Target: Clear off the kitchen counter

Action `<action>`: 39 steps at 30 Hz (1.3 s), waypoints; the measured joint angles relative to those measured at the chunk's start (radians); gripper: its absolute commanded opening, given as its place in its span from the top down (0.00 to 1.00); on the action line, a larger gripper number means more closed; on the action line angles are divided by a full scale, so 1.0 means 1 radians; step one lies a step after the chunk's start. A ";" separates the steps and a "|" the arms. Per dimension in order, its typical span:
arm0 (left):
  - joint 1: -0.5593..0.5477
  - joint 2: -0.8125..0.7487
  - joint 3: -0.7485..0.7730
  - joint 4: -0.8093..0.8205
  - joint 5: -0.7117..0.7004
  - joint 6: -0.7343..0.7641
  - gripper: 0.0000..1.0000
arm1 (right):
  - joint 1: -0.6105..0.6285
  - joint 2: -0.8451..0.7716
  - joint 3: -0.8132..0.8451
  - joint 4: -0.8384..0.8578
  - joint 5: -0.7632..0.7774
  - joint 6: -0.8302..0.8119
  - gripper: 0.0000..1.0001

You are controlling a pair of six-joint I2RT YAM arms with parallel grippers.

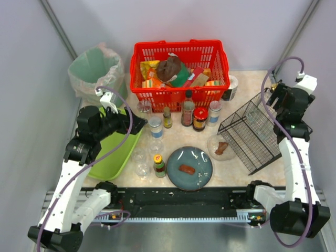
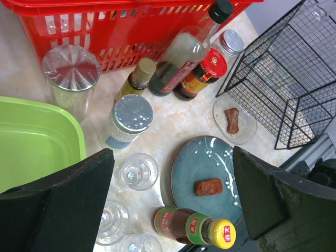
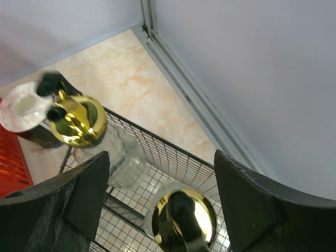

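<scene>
The beige marble counter (image 1: 231, 170) holds a blue plate (image 1: 199, 177) with a brown food piece (image 1: 187, 169), a small glass dish (image 1: 212, 142) with another piece, a yellow-capped sauce bottle (image 1: 159, 165), empty glasses (image 1: 142, 169) and a row of bottles and jars (image 1: 188, 111). My left gripper (image 1: 135, 125) is open and empty, held high above the glasses (image 2: 138, 171) and the plate (image 2: 210, 157) in the left wrist view (image 2: 173, 157). My right gripper (image 1: 273, 95) is open and empty above two gold-topped pump bottles (image 3: 184, 220) at the black wire rack (image 3: 173, 149).
A red basket (image 1: 181, 44) full of packets stands at the back centre. A bin with a green bag (image 1: 97, 71) is at the back left. A lime-green tray (image 1: 113, 157) lies at the left. The wire rack (image 1: 252, 136) fills the right side. A white-lidded cup (image 1: 231, 86) sits beside the basket.
</scene>
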State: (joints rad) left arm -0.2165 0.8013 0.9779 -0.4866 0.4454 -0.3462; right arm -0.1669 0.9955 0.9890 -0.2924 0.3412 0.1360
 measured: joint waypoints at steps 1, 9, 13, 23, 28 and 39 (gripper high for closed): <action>0.000 0.001 0.000 0.000 -0.005 0.000 0.02 | 0.000 0.000 0.026 -0.019 0.000 0.005 0.17; 0.000 0.008 0.000 -0.007 -0.075 -0.001 0.03 | 0.000 -0.004 0.239 -0.167 -0.009 0.035 0.15; 0.000 0.006 0.000 -0.007 -0.097 -0.001 0.02 | 0.000 -0.032 0.295 -0.251 -0.066 0.059 0.16; 0.000 -0.039 0.000 -0.024 -0.207 0.041 0.02 | 0.000 -0.186 0.242 -0.344 -0.449 0.109 0.17; 0.000 -0.057 0.000 -0.031 -0.246 0.046 0.02 | 0.071 -0.242 0.146 -0.296 -0.717 0.159 0.20; 0.000 -0.026 0.000 -0.037 -0.245 0.034 0.02 | 0.731 -0.184 -0.024 -0.176 -0.765 0.179 0.21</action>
State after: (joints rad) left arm -0.2165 0.7753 0.9779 -0.5236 0.2005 -0.3119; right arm 0.5644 0.8116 0.9646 -0.4686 -0.4236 0.3145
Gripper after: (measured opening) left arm 0.985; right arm 0.795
